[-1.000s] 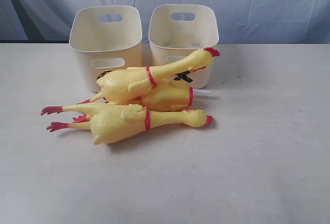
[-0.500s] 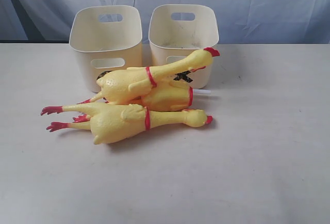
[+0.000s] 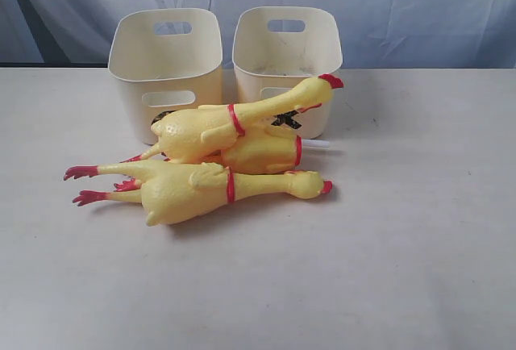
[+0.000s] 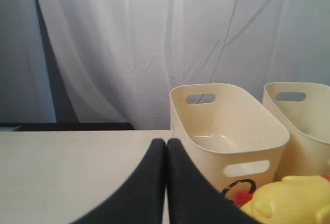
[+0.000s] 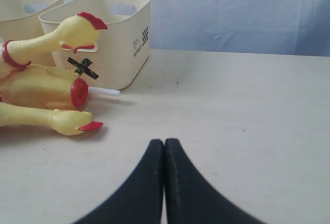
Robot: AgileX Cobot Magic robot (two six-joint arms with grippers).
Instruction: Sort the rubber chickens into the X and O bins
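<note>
Three yellow rubber chickens lie piled in front of two cream bins. The top chicken leans its head against the X bin. A second chicken lies beneath it, and the front chicken lies flat on the table. The left bin shows a black O mark low on its front in the left wrist view; the X mark shows in the right wrist view. My left gripper and right gripper are both shut, empty, and away from the chickens. Neither shows in the exterior view.
The pale table stretches to the right of and in front of the pile. A white curtain hangs behind the bins. A thin white stick lies by the X bin's base.
</note>
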